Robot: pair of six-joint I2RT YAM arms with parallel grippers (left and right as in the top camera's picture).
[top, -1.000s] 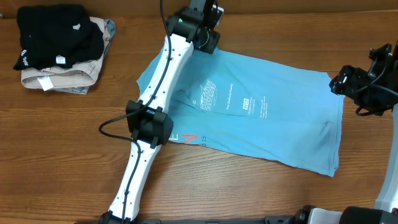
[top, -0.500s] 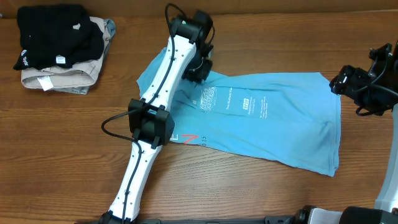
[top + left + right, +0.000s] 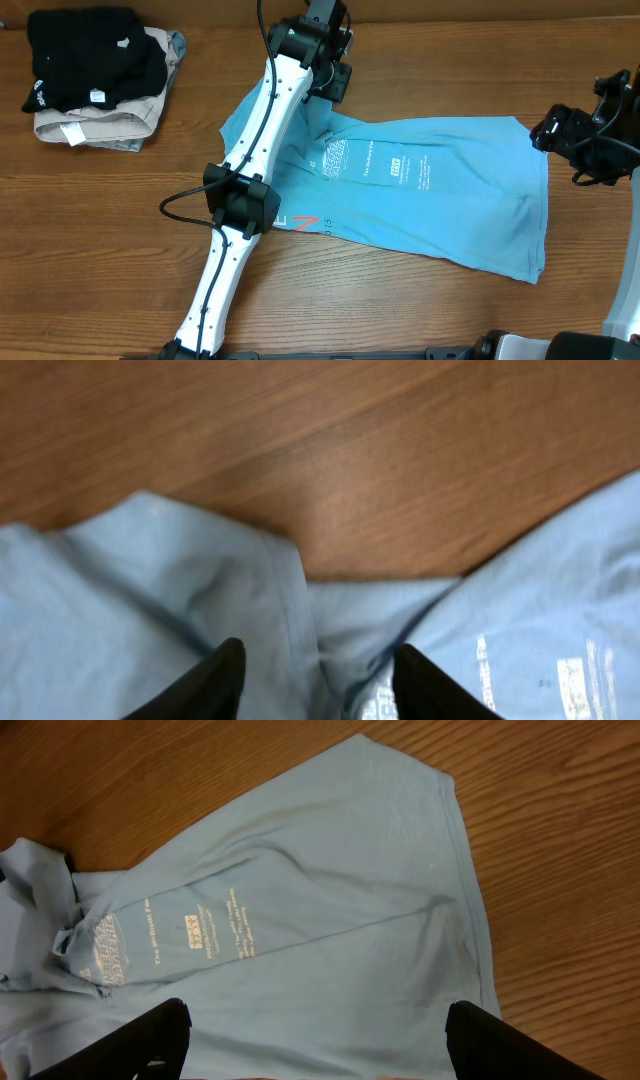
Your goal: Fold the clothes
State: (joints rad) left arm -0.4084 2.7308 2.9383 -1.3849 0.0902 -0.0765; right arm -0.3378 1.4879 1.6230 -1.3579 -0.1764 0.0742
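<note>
The clothes, a light sky-blue T-shirt [image 3: 440,200] with white print, lie spread across the middle of the table, with a bunched fold at the far left corner [image 3: 322,130]. My left gripper [image 3: 333,85] hovers just beyond that corner. In the left wrist view the left gripper [image 3: 320,685] is open, its dark fingers [image 3: 215,682] apart above the rumpled fold [image 3: 285,610] and gripping nothing. My right gripper [image 3: 548,130] stands at the shirt's right edge. In the right wrist view it [image 3: 325,1045] is wide open above the flat fabric [image 3: 300,920].
A folded black garment [image 3: 85,55] sits on a folded beige one [image 3: 100,125] at the far left corner of the table. The left arm [image 3: 245,180] crosses the shirt's left part, and a black cable [image 3: 175,208] loops beside it.
The left gripper drew the shirt's far left corner inward, opened, let it go and moved back toward the far edge. The right arm has not moved.
</note>
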